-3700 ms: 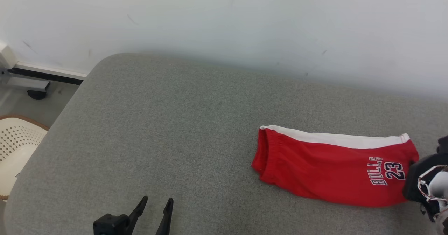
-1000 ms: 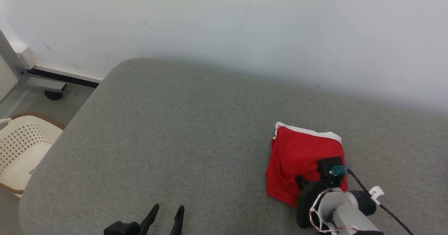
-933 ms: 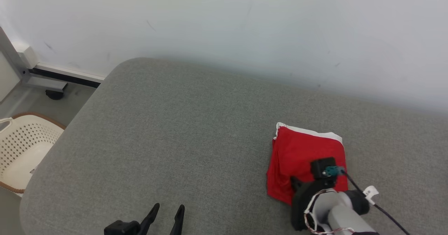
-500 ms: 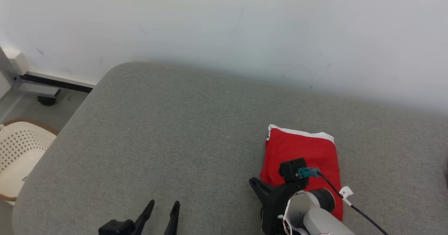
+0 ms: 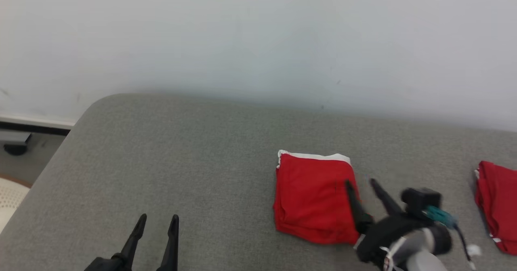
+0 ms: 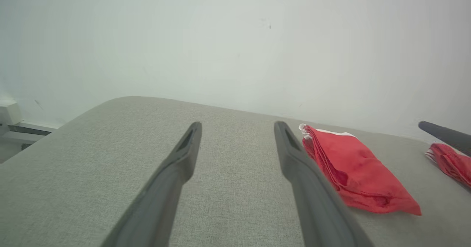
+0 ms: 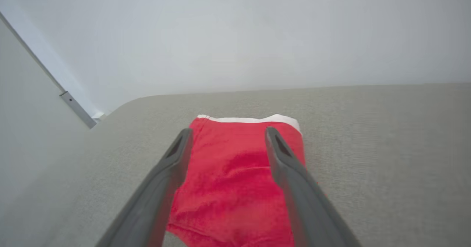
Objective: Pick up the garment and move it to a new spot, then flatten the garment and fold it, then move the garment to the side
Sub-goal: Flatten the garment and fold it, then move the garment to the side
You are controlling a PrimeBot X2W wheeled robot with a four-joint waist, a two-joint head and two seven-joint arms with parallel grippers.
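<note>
The folded red knit garment (image 5: 313, 198), a soft squarish packet edged with a white band, is lying flat on the grey coarse-woven cushioned surface (image 5: 181, 162), right of its middle. The right gripper (image 5: 360, 182) is hovering over the packet's right edge, its two long dark fingers spread wide and gripping nothing. The left gripper (image 5: 158, 218) is hanging at the near edge, equally wide and empty. Another red cloth bundle (image 5: 494, 198) is lying well apart, farther right.

Letting go of the red shorts (image 5: 313, 198), now folded square rather than stretched long; opening the right gripper (image 5: 360, 182) and drawing it back to their right edge.
</note>
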